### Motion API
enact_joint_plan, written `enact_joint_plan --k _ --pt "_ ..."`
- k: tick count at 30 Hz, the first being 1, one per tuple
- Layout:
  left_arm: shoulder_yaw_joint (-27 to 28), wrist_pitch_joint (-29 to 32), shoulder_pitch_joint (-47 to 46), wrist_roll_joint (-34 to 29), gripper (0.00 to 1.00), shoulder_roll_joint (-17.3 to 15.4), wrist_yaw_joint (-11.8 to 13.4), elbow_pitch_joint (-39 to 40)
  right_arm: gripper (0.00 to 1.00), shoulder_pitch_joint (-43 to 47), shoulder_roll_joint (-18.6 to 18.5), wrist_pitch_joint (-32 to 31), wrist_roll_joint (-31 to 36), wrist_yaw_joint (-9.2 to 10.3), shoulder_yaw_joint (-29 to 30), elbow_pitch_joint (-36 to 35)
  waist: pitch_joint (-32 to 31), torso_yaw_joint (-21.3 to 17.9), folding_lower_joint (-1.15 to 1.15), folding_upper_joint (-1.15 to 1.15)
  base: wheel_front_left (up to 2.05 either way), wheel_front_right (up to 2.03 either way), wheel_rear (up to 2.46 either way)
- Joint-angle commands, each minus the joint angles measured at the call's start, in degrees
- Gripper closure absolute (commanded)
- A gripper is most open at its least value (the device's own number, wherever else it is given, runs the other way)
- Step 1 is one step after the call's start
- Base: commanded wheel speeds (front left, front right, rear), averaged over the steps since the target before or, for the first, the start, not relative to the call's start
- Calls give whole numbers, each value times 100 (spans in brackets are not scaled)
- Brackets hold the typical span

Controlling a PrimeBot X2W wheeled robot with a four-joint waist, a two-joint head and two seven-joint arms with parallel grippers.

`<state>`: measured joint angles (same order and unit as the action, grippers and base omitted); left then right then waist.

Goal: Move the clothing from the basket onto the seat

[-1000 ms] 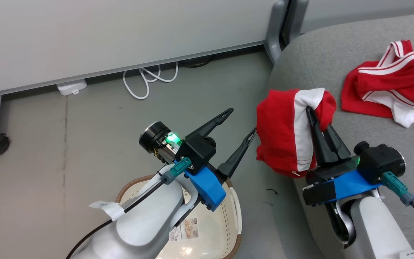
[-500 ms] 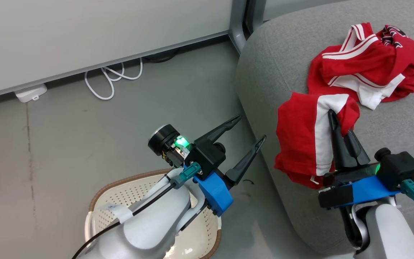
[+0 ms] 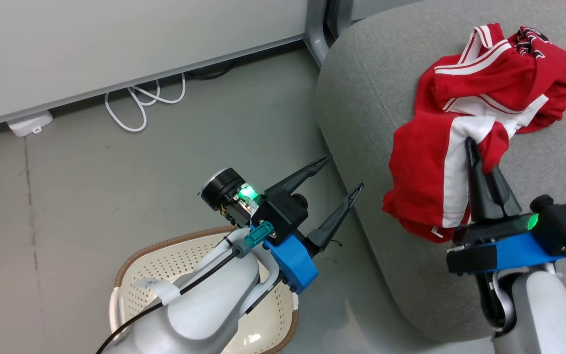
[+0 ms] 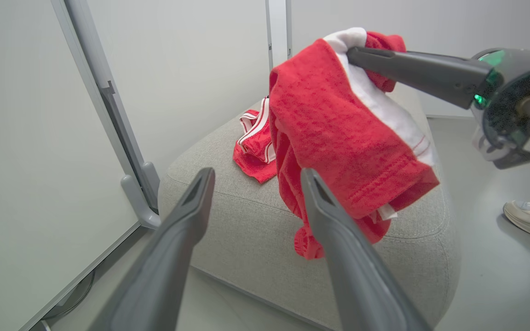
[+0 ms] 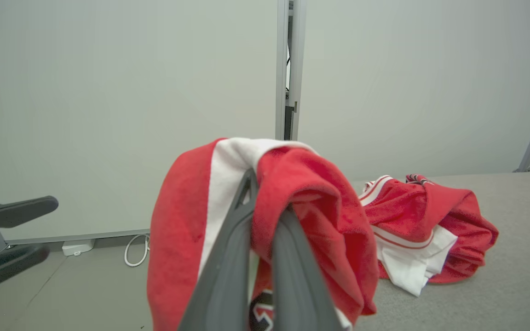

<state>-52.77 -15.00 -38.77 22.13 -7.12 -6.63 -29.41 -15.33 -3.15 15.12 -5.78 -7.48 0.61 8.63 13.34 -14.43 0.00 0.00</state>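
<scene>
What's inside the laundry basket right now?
Bare perforated plastic, nothing on it, shows in the basket. The left arm covers its middle, so that part is hidden.

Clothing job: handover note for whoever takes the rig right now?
Left tool: open, empty, between the basket and the seat.
Right tool: shut on a striped red garment that hangs over the seat's near edge.
Done: a second red garment lies on the seat.
Basket: the visible part holds no clothing; the left arm hides the rest.
Left: lay the held garment on the seat, release, check the basket.
</scene>
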Motion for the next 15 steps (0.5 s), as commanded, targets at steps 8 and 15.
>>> enact_joint_plan --k 8,15 --pt "47 -27 -217 -163 0 -95 11 86 100 -1125 -160 5 71 -3 310 -313 490 30 0 0 0 0 0" --pt "-41 1 -625 -332 0 -176 -20 103 100 -2567 -722 4 119 -3 921 -405 1366 199 0 0 0 0 0"
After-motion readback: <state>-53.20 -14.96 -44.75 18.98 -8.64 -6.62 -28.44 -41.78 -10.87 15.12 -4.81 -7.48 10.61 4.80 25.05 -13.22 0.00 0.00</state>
